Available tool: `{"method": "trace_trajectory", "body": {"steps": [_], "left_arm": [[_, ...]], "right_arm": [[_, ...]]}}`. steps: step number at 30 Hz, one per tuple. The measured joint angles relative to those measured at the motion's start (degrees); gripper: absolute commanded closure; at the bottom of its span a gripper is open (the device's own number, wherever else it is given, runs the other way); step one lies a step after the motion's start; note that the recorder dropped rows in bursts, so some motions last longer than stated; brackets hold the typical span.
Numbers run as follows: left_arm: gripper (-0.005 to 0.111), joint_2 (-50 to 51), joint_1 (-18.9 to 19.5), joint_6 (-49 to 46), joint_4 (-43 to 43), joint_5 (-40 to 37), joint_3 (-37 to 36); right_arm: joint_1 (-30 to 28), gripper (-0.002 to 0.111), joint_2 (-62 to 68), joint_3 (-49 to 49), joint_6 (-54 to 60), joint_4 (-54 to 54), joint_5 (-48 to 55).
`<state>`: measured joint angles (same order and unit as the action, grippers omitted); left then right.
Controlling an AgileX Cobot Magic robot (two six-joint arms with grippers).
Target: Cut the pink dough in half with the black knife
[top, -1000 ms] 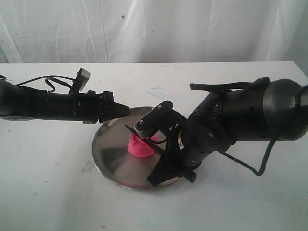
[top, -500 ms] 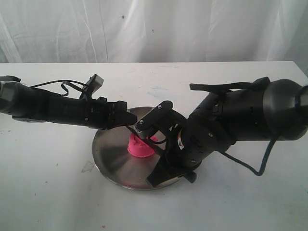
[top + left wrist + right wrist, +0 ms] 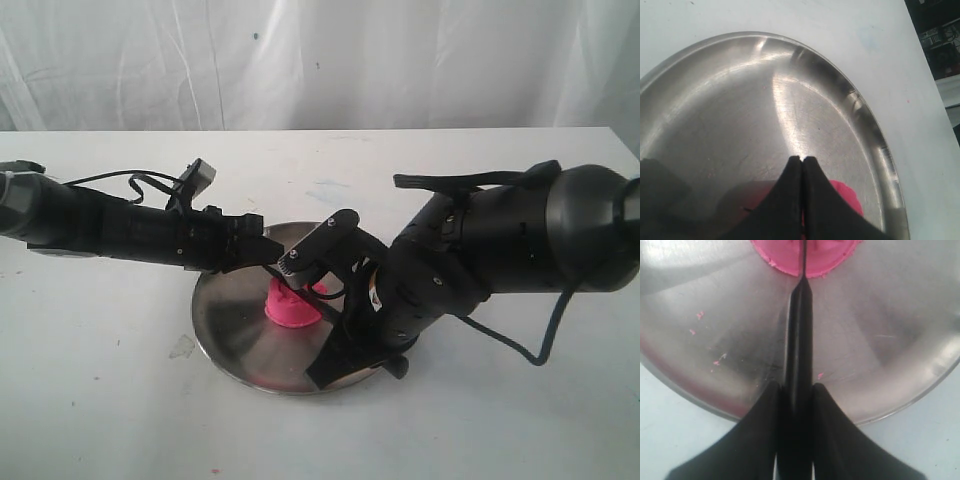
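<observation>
The pink dough (image 3: 291,308) sits near the middle of a round steel plate (image 3: 225,312). My right gripper (image 3: 335,356) hangs over the plate's near rim, shut on the handle of the black knife (image 3: 799,335). Seen edge-on, the blade runs from the right gripper (image 3: 795,386) across the plate (image 3: 880,340) into the dough (image 3: 825,255). My left gripper (image 3: 272,248) is shut with nothing in it. It hovers low over the plate's far left side, just beside and above the dough. In the left wrist view the dough (image 3: 846,194) shows under the left gripper (image 3: 802,158).
Small pink crumbs (image 3: 700,315) lie on the plate. The plate (image 3: 740,100) rests on a white table (image 3: 100,400), and a white curtain (image 3: 320,60) hangs behind. The bulky right arm (image 3: 500,250) covers the plate's right side.
My left arm has moved down a little, bringing its shut gripper lower over the plate, just beside the dough. The right arm and knife have stayed put.
</observation>
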<state>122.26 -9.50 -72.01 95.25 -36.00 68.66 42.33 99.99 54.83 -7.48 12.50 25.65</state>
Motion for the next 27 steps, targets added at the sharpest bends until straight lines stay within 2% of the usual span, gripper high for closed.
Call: {"method": "trace_trajectory", "body": {"steps": [27], "left_arm": [[0.107, 0.0, 0.0, 0.0, 0.5, -0.4, 0.0]], "right_arm": [[0.0, 0.108, 2.1, 0.0, 0.0, 0.2, -0.8]]}}
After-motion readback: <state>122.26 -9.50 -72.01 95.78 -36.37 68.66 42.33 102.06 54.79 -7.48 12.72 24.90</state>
